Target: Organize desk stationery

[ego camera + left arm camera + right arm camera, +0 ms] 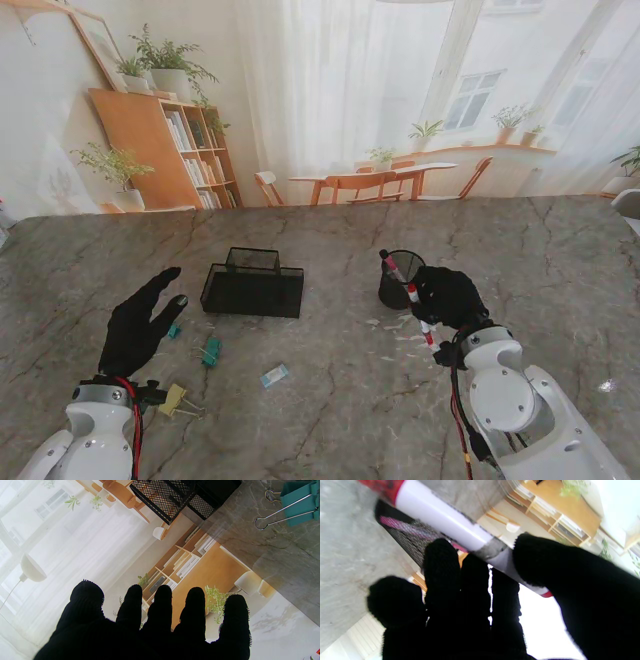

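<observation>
My right hand (450, 296) is shut on a white marker with red ends (419, 312), held beside the black mesh pen cup (396, 283); another red-capped marker (392, 267) stands in the cup. Up close, the right wrist view shows the marker (450, 530) pinched between thumb and fingers (442, 562), with the cup (405, 537) behind. My left hand (138, 322) hovers open, fingers spread, near a teal binder clip (210, 350) and a smaller teal clip (174, 330). That clip (297, 502) and the black mesh tray (172, 497) appear in the left wrist view.
A black mesh desk organizer (253, 284) sits mid-table. A yellow binder clip (173, 399) lies by my left wrist, and a small light-blue eraser (274, 375) to the right of it. White glints of light are scattered near the cup.
</observation>
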Action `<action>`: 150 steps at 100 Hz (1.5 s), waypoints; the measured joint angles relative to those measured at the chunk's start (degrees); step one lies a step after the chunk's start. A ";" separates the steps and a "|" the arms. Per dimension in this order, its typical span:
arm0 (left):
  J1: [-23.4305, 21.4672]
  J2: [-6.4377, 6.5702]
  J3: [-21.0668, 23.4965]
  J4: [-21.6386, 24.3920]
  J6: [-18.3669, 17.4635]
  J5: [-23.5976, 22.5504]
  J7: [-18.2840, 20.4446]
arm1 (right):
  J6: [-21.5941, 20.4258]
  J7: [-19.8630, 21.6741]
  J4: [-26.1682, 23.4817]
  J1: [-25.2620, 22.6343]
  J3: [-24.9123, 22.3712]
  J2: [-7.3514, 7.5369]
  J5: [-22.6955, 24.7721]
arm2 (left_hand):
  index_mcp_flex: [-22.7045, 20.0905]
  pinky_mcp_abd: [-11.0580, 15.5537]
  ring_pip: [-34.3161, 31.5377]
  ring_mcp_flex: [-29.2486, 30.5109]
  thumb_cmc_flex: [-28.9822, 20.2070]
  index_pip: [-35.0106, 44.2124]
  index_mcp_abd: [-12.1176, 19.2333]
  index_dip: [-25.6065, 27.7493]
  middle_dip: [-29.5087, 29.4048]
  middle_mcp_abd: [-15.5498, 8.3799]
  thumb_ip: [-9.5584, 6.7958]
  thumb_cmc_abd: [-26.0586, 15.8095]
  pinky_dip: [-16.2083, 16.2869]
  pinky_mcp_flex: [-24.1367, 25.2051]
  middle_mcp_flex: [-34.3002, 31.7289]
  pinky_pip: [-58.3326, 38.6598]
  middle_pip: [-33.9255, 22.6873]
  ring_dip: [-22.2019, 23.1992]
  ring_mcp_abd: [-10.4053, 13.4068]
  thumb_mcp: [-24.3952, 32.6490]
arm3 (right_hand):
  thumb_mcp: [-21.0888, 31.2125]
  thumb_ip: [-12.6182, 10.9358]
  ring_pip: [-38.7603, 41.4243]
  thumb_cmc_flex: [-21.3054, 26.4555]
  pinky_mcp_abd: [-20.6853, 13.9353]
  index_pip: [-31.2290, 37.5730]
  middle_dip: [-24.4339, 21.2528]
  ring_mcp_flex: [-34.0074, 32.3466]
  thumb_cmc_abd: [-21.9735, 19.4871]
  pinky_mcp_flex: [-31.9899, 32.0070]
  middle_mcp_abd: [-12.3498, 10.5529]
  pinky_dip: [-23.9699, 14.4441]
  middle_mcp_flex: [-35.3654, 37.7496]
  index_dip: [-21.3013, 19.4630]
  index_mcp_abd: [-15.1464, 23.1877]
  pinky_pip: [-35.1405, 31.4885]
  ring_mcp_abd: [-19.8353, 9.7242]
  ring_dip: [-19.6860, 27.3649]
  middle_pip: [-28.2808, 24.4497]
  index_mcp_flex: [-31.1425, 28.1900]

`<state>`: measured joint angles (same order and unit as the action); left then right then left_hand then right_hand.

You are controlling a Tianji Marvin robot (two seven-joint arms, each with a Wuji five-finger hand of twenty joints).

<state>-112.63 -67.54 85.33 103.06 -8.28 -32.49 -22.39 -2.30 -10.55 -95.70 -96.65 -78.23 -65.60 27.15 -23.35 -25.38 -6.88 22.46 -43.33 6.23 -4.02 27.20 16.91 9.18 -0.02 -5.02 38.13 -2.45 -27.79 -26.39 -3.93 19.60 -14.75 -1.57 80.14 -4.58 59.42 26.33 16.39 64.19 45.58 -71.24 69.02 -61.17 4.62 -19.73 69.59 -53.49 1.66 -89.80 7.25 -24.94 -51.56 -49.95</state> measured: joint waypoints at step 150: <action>0.28 0.07 0.11 -0.03 0.36 -0.01 1.09 | 7.87 -6.47 26.56 28.28 13.21 -5.14 -8.46 | -0.01 0.05 -0.26 0.55 -0.62 0.00 0.00 0.00 0.06 0.01 -0.12 -0.01 0.00 -0.66 0.00 -0.09 0.00 0.09 0.00 -0.01 | 0.00 2.14 -0.01 1.93 0.66 0.00 0.67 2.94 0.36 1.71 1.22 0.00 -1.37 -0.48 -0.46 1.23 0.99 -2.06 0.76 0.00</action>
<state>-112.35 -67.47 85.43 103.03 -7.91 -32.50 -21.30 5.57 -17.03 -69.14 -68.37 -65.02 -70.74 18.68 -23.36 -25.33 -7.14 23.01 -43.96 6.23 -4.02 27.20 16.97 9.19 -0.14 -5.03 38.13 -3.10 -27.79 -26.47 -3.93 19.69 -14.76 -1.58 80.14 -2.44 59.41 28.26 17.06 64.19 46.25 -68.30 69.38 -59.46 5.84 -19.73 68.22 -53.97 1.20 -88.57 8.24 -27.00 -50.79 -49.95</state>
